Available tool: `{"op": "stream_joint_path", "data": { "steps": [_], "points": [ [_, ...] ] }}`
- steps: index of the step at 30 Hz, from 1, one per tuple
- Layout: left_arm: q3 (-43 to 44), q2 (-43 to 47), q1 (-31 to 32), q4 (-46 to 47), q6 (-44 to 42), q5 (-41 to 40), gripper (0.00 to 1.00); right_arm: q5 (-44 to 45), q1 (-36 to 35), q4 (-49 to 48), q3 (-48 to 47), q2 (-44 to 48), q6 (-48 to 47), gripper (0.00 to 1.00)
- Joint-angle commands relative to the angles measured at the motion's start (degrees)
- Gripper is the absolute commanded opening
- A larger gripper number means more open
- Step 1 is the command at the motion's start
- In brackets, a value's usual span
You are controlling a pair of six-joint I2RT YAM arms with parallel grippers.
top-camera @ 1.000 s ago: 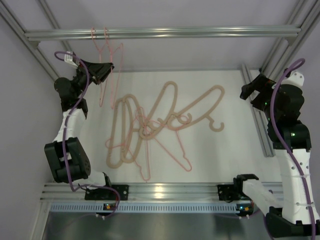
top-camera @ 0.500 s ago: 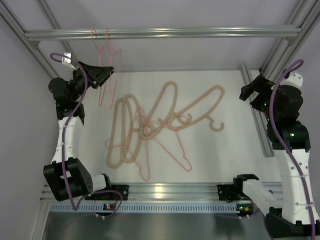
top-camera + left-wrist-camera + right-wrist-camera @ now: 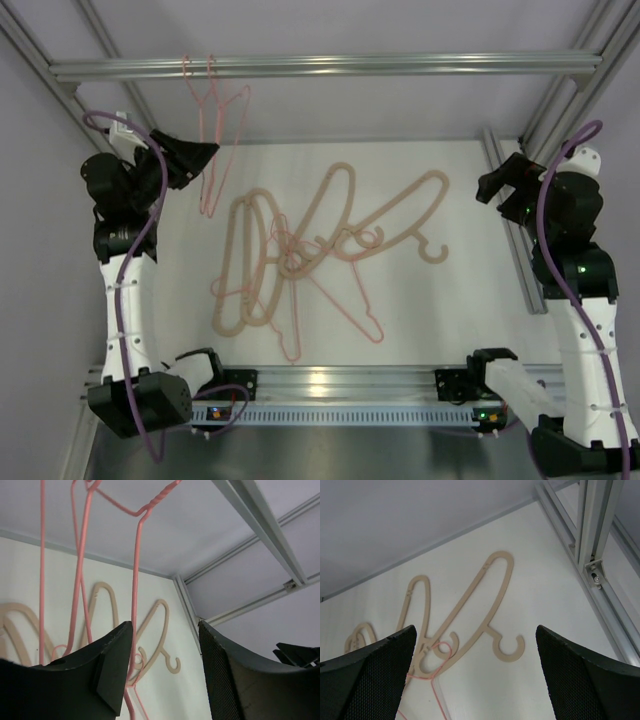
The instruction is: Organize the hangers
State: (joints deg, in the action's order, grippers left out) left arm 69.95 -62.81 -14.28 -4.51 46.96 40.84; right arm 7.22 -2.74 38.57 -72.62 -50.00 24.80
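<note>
- My left hand [image 3: 207, 153] is raised off the tabletop [image 3: 450, 320] on the left side. Its fingers are spread well apart and nothing is pinched between them.
- Two pink hangers [image 3: 214, 100] hang right beside its tips. Their hooks sit over the rail [image 3: 400, 66] that runs across the back, and their bodies dangle free below it.
- In my left wrist view, one pink wire runs down close along the inner edge of my left finger [image 3: 107, 665]. I cannot tell whether it touches.
- My right hand [image 3: 497, 185] hovers on the right side, well away from the rail. It is opened very wide and holds nothing.
- A tangled pile lies flat in the middle of the tabletop. The beige hangers [image 3: 296, 262] cross over one another, and loose pink hangers [image 3: 345, 305] are threaded among them.
- The outer beige hanger [image 3: 436, 177] reaches rightward out of that pile. Its hook [image 3: 510, 658] lies on bare tabletop and shows clearly between my right fingers. It is nearer my right hand than anything else in the heap.
</note>
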Motion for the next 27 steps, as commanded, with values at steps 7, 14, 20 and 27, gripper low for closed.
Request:
{"op": "stream_joint_path", "data": {
  "steps": [7,14,20,27],
  "points": [
    [-0.78,2.77,-0.22,-4.80,-7.32,-3.75,0.61,-0.98,0.72,-3.67,0.99,0.78,0.52,0.99],
    [4.48,8.84,12.59,-12.42,-17.85,-14.28,0.63,-1.69,0.72,-4.38,1.60,0.43,1.04,1.00],
    [9.32,2.70,51.85,-20.27,-28.93,-49.92,0.61,-0.90,0.72,-4.55,1.08,-0.19,1.04,0.99],
    [4.67,-10.90,74.82,-20.62,-21.42,-75.36,0.57,-0.28,0.72,-4.38,0.72,0.51,0.52,0.99]
  ]
}}
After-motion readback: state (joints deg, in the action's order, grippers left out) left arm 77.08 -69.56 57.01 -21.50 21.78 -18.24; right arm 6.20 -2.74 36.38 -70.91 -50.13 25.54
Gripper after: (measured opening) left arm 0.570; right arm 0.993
